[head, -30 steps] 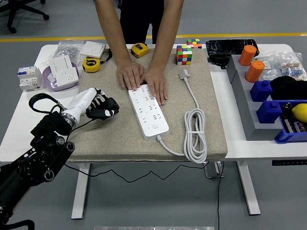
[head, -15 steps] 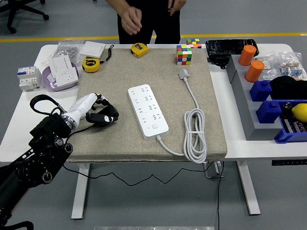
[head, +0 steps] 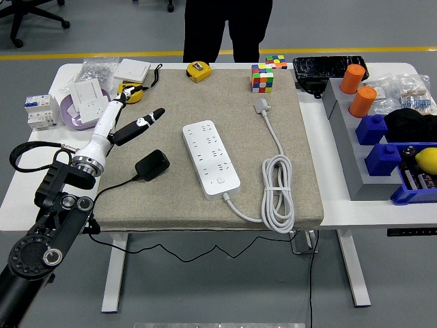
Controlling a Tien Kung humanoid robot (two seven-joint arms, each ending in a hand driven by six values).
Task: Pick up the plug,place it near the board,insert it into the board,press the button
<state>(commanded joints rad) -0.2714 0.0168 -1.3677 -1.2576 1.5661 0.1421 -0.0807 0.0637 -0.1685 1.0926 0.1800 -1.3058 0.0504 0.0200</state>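
Observation:
A black plug [head: 153,165] with a thin black cable lies on the beige mat [head: 171,205], left of the white power strip [head: 211,158]. The strip lies diagonally mid-mat, with its round button [head: 220,181] near its lower end. Its own white cord [head: 277,195] coils to the right and ends in a white plug [head: 262,105]. My left hand [head: 133,116] hovers above and to the left of the black plug, fingers spread, holding nothing. The right arm is out of view. A person stands behind the table with no hands over it.
Two yellow tape measures [head: 199,70], a Rubik's cube [head: 262,77] and white switch parts [head: 89,96] sit along the back. A grey tray [head: 355,157], blue bins [head: 382,154] and orange cylinders [head: 362,100] fill the right side.
My left hand let go of the black plug and rose up and back, fingers spreading. The plug now lies on the mat. The person's hands left the strip and withdrew.

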